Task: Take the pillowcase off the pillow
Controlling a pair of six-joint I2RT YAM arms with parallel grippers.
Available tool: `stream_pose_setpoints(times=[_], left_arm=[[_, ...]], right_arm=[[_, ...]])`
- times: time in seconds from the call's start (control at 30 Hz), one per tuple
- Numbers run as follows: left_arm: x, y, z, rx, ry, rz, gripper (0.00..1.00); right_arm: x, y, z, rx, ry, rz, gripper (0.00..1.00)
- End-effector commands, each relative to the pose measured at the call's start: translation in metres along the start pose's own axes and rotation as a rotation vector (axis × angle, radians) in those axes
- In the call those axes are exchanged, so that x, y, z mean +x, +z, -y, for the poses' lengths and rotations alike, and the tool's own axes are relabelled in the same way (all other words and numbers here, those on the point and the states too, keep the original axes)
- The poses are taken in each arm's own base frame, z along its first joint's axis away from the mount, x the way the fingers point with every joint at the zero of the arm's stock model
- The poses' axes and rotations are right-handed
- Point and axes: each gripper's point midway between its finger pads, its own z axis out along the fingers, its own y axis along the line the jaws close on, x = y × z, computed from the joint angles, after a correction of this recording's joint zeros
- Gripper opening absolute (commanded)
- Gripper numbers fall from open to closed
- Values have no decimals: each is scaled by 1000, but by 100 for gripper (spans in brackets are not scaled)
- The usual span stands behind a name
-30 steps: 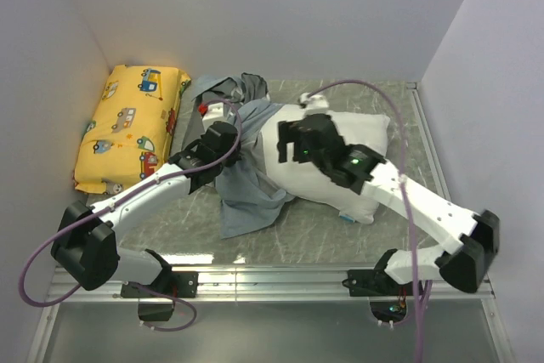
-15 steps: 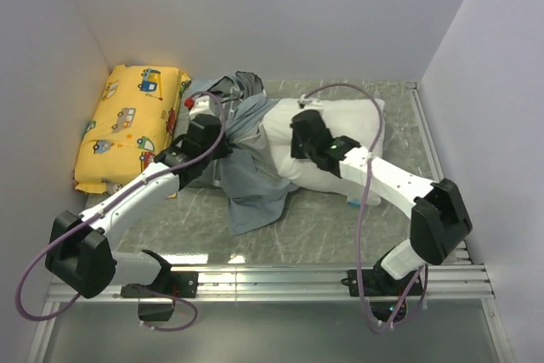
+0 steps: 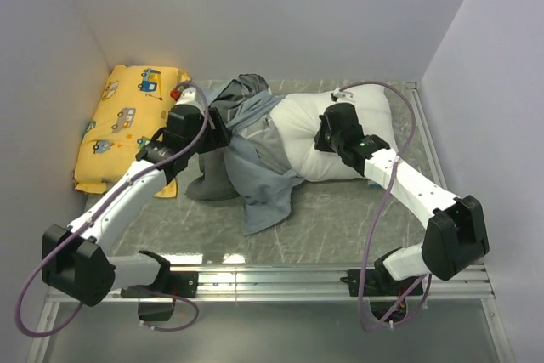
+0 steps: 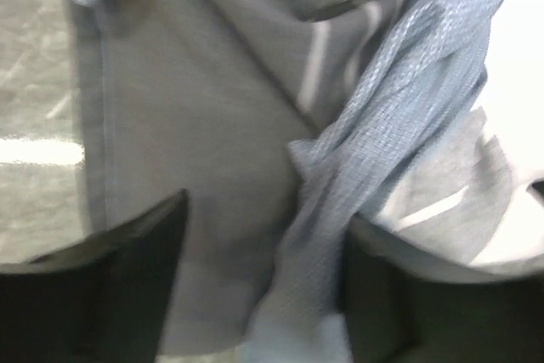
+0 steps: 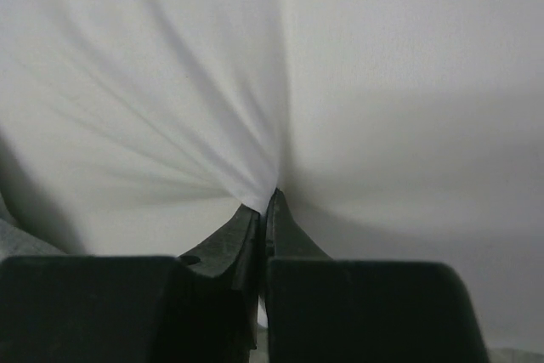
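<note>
Pillow [image 3: 299, 149] lengthwise left-right (pillowcase [image 3: 255, 172] at left)

Bare table [image 3: 340, 227] lies open along the near side, in front of pillowcase [image 3: 259, 180] and pillow [image 3: 302, 138]. The cushion [image 3: 127, 129] fills the far-left corner. The gap between it and the pillowcase looks narrow, mostly hidden under the left arm [image 3: 127, 197].

Robotics laboratory cell. A grey table [image 3: 340, 218] is enclosed by plain white walls [image 3: 255, 14]; a cabled left arm [image 3: 123, 200] and right arm [image 3: 416, 191] are bolted to an aluminium rail [image 3: 280, 276] at its near edge.
</note>
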Motion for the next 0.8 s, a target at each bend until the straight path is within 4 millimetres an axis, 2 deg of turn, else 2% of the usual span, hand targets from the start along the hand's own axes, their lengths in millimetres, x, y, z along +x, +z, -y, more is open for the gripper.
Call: stream_pose_setpoints(times=[0.0, 0.03, 0.1, 0.2, 0.23, 0.3, 0.37, 0.4, 0.47, 0.5, 0.53, 0.6, 0.7, 0.73, 0.77], left_arm=[[-22, -31, -12, -67, 23, 99, 77], [-18, -34, -25, -120, 18, 109, 82], [-2, -49, -44, -168, 2, 96, 83], [19, -60, -53, -154, -49, 87, 81], [38, -57, -63, -170, -63, 57, 79], [67, -53, -68, -137, -83, 6, 79], [90, -48, -60, -73, -119, -46, 77], [110, -43, -67, -76, -127, -81, 78], [117, -36, -59, -24, -173, -76, 78], [132, -33, -61, -11, -181, -107, 78], [131, -29, -58, 9, -198, -89, 78], [140, -24, -64, -10, -204, -107, 76], [140, -16, -70, -45, -210, -94, 62], [140, -14, -72, -60, -213, -92, 52], [139, -11, -72, -65, -213, -88, 47]], right_arm=[[3, 2, 53, 214, -33, -10, 0], [2, 2, 54, 215, -33, -10, 0], [-3, 2, 52, 204, -28, -5, 0], [-10, 4, 46, 189, -27, 0, 0], [-10, 6, 44, 185, -28, -6, 0], [-16, 8, 39, 170, -25, -2, 0], [-19, 10, 38, 171, -26, -6, 0], [-19, 11, 37, 169, -29, -8, 0], [-20, 11, 34, 159, -30, -10, 0], [-21, 12, 34, 160, -30, -8, 0], [-21, 12, 33, 156, -31, -10, 0], [-21, 12, 32, 149, -33, -13, 0], [-21, 9, 28, 134, -44, -16, 0], [-23, 5, 24, 119, -48, -5, 2], [-25, 3, 22, 114, -55, 3, 7]])
